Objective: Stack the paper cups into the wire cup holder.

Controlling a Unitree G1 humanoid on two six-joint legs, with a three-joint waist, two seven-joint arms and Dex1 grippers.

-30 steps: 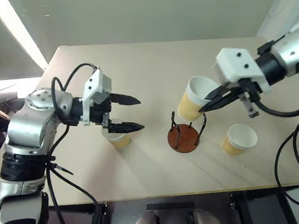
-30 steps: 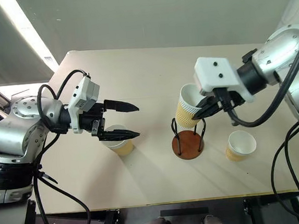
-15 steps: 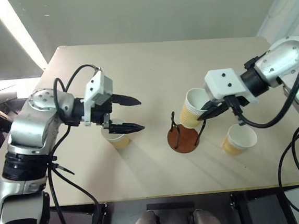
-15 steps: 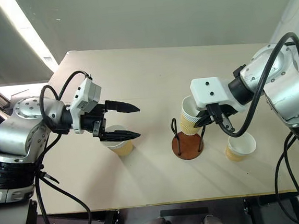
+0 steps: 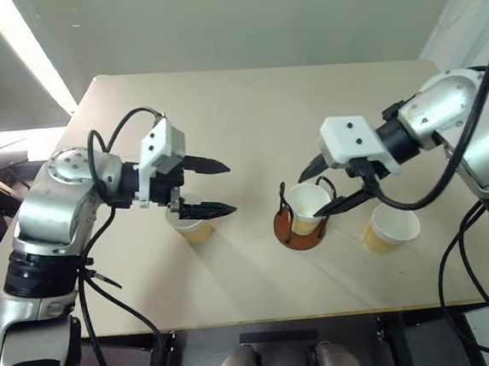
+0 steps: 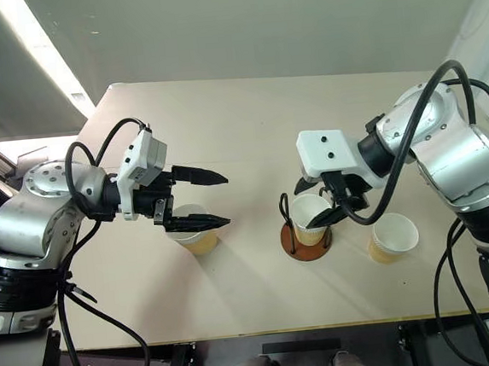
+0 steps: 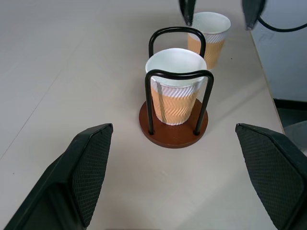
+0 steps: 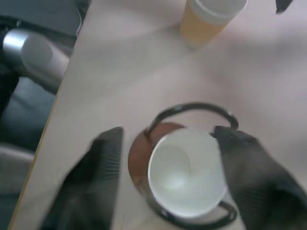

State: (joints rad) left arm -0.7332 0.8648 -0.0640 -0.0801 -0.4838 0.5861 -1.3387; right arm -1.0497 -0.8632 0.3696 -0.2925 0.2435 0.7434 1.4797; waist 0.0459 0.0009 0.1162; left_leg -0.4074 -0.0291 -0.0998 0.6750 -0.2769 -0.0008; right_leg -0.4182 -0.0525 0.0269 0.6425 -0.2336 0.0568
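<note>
One paper cup (image 7: 175, 96) stands upright inside the wire cup holder (image 5: 293, 230), on its rust-brown base (image 7: 172, 134) between the black wire loops. My right gripper (image 5: 307, 197) is open just above it, one finger on each side of the cup's rim, and it holds nothing. A second paper cup (image 5: 390, 228) stands on the table right of the holder. The third paper cup (image 6: 193, 236) stands to the left, directly below my left gripper (image 5: 228, 186). That gripper hovers open and empty, pointing towards the holder.
Everything stands on a beige table (image 5: 247, 114), whose front edge (image 5: 265, 320) runs close below the holder and cups. The far half of the tabletop is bare. Black cables (image 5: 457, 267) hang off my right arm near the right-hand cup.
My right gripper brought the tilted cup down into the holder and opened. The cup now stands upright there, free of the fingers. The left arm has not moved.
</note>
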